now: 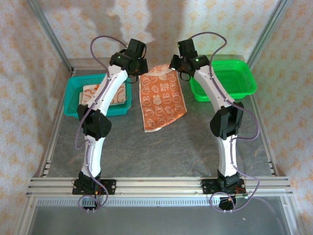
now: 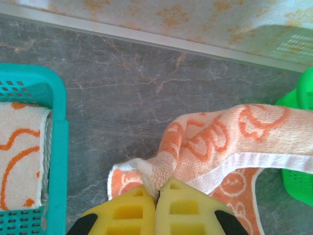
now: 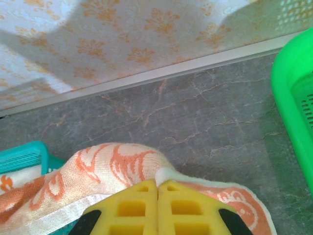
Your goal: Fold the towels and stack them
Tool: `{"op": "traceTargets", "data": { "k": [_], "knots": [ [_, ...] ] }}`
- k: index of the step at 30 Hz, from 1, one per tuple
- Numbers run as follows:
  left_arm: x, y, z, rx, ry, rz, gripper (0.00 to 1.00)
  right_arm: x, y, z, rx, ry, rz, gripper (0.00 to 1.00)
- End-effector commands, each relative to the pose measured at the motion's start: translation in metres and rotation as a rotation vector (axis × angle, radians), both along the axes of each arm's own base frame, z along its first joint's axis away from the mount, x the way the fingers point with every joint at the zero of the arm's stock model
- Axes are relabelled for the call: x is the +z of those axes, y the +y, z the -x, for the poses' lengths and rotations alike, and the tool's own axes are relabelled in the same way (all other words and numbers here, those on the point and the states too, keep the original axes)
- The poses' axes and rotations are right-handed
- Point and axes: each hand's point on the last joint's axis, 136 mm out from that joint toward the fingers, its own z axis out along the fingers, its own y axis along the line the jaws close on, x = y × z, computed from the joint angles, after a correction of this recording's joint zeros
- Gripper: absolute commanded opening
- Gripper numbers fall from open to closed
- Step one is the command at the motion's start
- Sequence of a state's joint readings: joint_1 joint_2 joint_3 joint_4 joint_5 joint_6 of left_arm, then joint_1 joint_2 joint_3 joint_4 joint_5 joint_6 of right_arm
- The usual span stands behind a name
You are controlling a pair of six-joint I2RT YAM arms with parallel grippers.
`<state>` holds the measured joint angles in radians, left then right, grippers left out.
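We are seeing the left gripper [image 2: 156, 190] and right gripper [image 3: 157, 185] each clamping 1 corner of the orange white-printed terry towel [image 1: 161, 104]; its lettering reads 'RAB BIT'.

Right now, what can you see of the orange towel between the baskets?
The orange terry towel with white cartoon prints lies on the grey table between the teal basket and the green basket. Its far edge is raised, showing the cream reverse; the left hand and right hand pinch its far corners.
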<state>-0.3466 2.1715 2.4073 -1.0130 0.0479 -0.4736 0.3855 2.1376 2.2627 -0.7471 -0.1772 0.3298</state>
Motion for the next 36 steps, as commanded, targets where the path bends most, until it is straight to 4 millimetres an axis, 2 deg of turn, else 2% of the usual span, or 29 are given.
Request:
{"op": "traceTargets", "data": {
  "k": [1,6,7,8,12,15,19,22,28,32,36],
  "knots": [
    [0.086,0.001,0.017,-0.006,-0.176,0.102,0.00,0.087,-0.008,0.020,-0.003,-0.161,-0.073,0.00],
    [0.149,0.002,0.047,-0.014,-0.302,0.159,0.00,0.144,-0.021,0.051,0.001,-0.269,-0.102,0.00],
    [0.154,0.001,0.050,-0.017,-0.312,0.161,0.00,0.152,-0.023,0.057,0.002,-0.285,-0.105,0.00],
    [0.174,0.004,0.064,-0.021,-0.350,0.174,0.00,0.161,-0.025,0.063,0.005,-0.302,-0.110,0.00],
    [0.203,0.001,0.093,-0.044,-0.399,0.203,0.00,0.189,-0.029,0.091,0.034,-0.348,-0.141,0.00],
    [0.219,-0.004,0.118,-0.069,-0.423,0.209,0.00,0.202,-0.030,0.116,0.054,-0.369,-0.155,0.00],
    [0.233,-0.010,0.154,-0.100,-0.458,0.207,0.00,0.212,-0.033,0.156,0.066,-0.405,-0.162,0.00],
    [0.239,-0.010,0.178,-0.112,-0.472,0.230,0.00,0.219,-0.044,0.185,0.052,-0.433,-0.179,0.00],
    [0.248,-0.006,0.215,-0.111,-0.493,0.288,0.00,0.232,-0.063,0.232,0.040,-0.473,-0.227,0.00],
    [0.243,0.001,0.221,-0.080,-0.491,0.284,0.00,0.229,-0.067,0.238,0.029,-0.456,-0.229,0.00],
    [0.232,0.002,0.211,-0.052,-0.475,0.226,0.00,0.212,-0.070,0.221,-0.019,-0.421,-0.169,0.00]
  ]
}}
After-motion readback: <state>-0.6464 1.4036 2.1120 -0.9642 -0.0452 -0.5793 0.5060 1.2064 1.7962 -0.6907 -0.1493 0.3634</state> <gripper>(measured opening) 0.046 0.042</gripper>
